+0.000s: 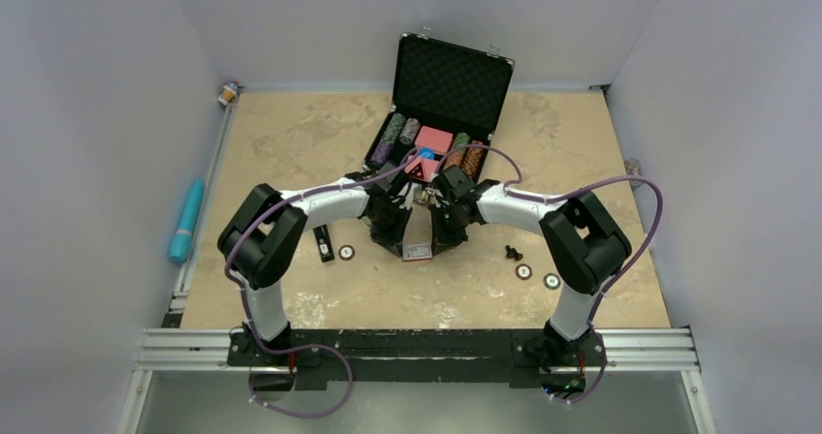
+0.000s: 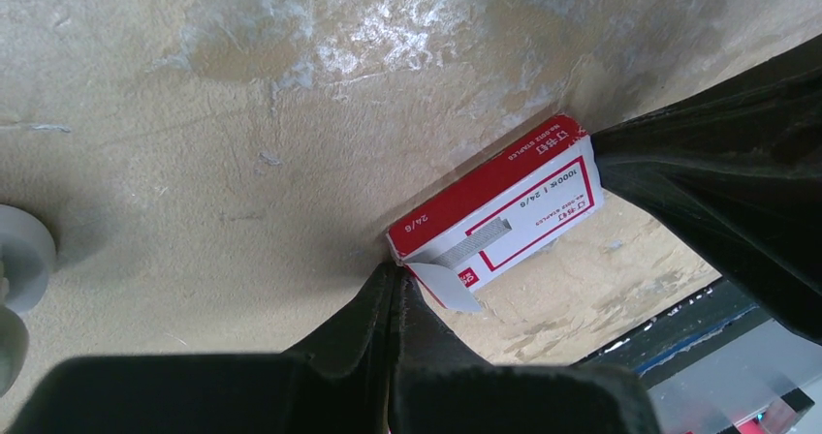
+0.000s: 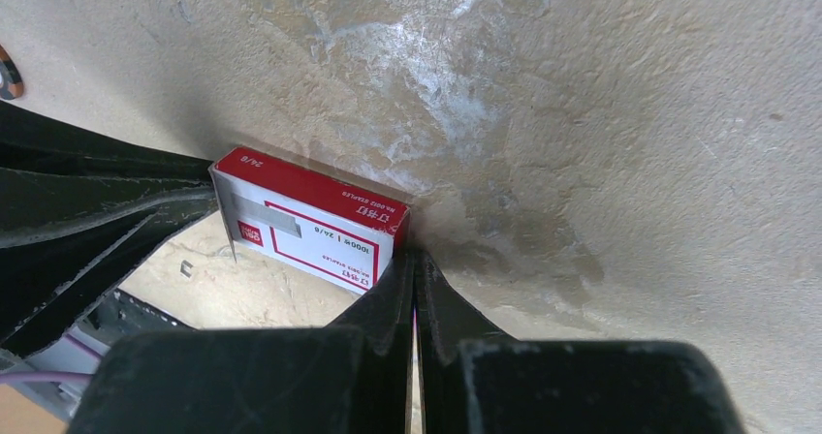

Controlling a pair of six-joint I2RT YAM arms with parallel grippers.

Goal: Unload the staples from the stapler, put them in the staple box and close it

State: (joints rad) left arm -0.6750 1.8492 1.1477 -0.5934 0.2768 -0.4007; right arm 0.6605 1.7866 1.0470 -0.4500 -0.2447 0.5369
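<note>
Stapler lies flat on the left part of the table, just beside the left arm's elbow and well apart from both grippers. A teal cylinder lies further left, beyond the table's edge. A small round disc sits just right of the stapler.

At centre, the left gripper has its fingers pressed together, holding nothing, its tip against the open flap end of a red-and-white staple box. The box lies between the two grippers. The right gripper is likewise fully closed and empty, its tip at the box's opposite corner.

Behind them stands an open black case with poker chips. To the right lie a small black part and two more discs.
</note>
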